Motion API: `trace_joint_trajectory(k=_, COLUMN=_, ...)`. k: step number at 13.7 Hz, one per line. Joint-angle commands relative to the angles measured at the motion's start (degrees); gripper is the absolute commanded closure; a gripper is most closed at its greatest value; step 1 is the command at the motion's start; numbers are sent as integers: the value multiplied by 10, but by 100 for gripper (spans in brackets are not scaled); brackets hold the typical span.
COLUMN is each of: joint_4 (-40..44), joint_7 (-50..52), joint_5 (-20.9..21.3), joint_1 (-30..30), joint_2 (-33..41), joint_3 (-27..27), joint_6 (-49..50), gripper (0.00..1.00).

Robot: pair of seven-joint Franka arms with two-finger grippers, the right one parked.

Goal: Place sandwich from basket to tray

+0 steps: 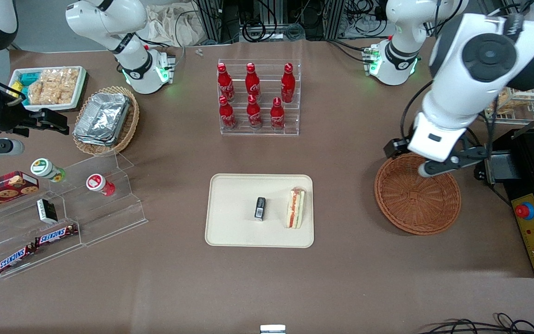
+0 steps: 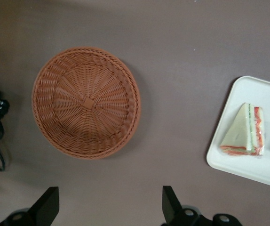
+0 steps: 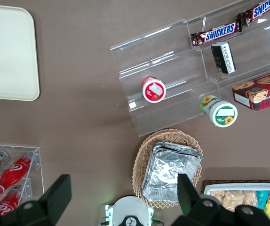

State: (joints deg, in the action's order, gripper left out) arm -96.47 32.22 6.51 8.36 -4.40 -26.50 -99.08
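- The sandwich [image 1: 295,208] lies on its side on the cream tray [image 1: 230,232], close to the tray edge that faces the working arm's end of the desk, its red, orange and green layers showing along one side.
- A small dark packet [image 1: 260,208] sits near the middle of the same tray, apart from the sandwich.
- The round reddish-brown basket [image 1: 410,208] stands empty on the brown desk [image 1: 267,287], well apart from the tray; the wrist view shows bare weave all the way to its centre.
- The working arm's gripper [image 2: 110,207] hangs high above the desk, over the part of the basket farther from the front camera, its two fingers [image 2: 48,205] spread wide and holding nothing.
- Judged from how things lie, the carrying step looks finished: sandwich on tray, basket bare, fingers released.
- What remains, by this reading, is only for the arm to withdraw to rest, its gripper already well clear of the basket.
- Should the sandwich need nudging farther from the tray's rim, the fingers would have to travel over to the tray and come down astride the wedge without touching the dark packet.
- A rack of red bottles [image 1: 257,97] stands farther from the front camera than the tray, out of any such path.
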Motion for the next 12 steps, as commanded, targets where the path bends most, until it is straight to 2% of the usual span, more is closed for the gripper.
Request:
trace_joint_trajectory(k=1, joint_4=-19, joint_7=-123, joint_5=-36, joint_1=-26, joint_2=30, joint_3=95, joint_6=7, gripper=1)
trace_joint_trajectory(k=2, joint_4=-15, joint_7=-160, joint_5=-53, joint_1=-45, joint_2=35, joint_3=136, joint_6=17, gripper=1)
trace_joint_trajectory(k=5, joint_4=-13, joint_7=-242, joint_5=-59, joint_1=-132, joint_2=37, joint_3=265, joint_6=18, gripper=2)
trace_joint_trajectory(k=6, joint_4=-7, joint_7=-268, joint_5=-60, joint_1=-141, joint_2=33, joint_3=286, joint_6=18, gripper=2)
trace_joint_trajectory(k=10, joint_4=73, joint_7=-270, joint_5=-54, joint_1=-143, joint_2=-31, joint_3=281, joint_6=36, gripper=1)
trace_joint_trajectory(k=12, joint_4=81, joint_7=-272, joint_5=-58, joint_1=-138, joint_2=-38, joint_3=283, joint_6=34, gripper=1)
